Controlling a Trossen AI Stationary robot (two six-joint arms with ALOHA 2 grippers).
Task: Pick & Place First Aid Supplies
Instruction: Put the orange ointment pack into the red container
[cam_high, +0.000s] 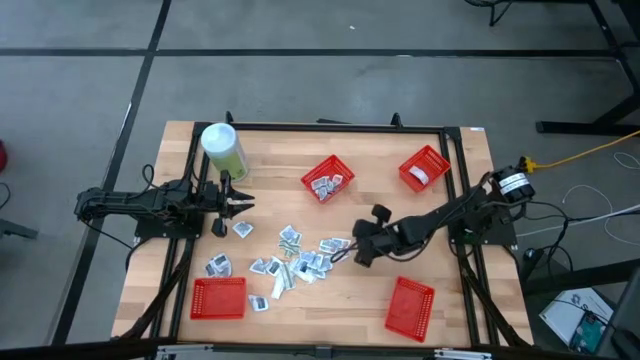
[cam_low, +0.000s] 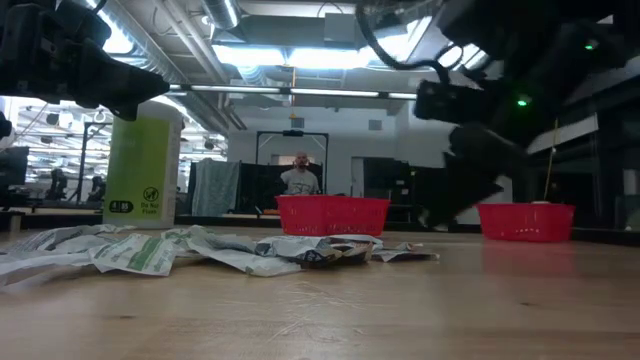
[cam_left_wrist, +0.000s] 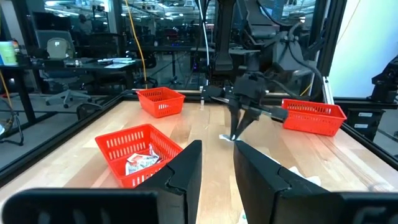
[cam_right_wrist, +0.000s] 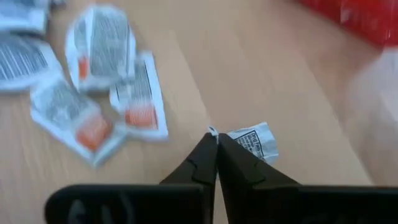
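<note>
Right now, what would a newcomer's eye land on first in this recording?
The scatter of white first aid packets across the table's middle, ringed by four red baskets. The right gripper is pinched shut on a small white packet at the pile's right edge. The left gripper hovers open beside the pale-green canister.

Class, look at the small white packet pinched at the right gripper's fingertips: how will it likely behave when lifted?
The small white packet looks flat, so probably light. The right gripper pinches only its corner, so it may droop or slip free.
</note>
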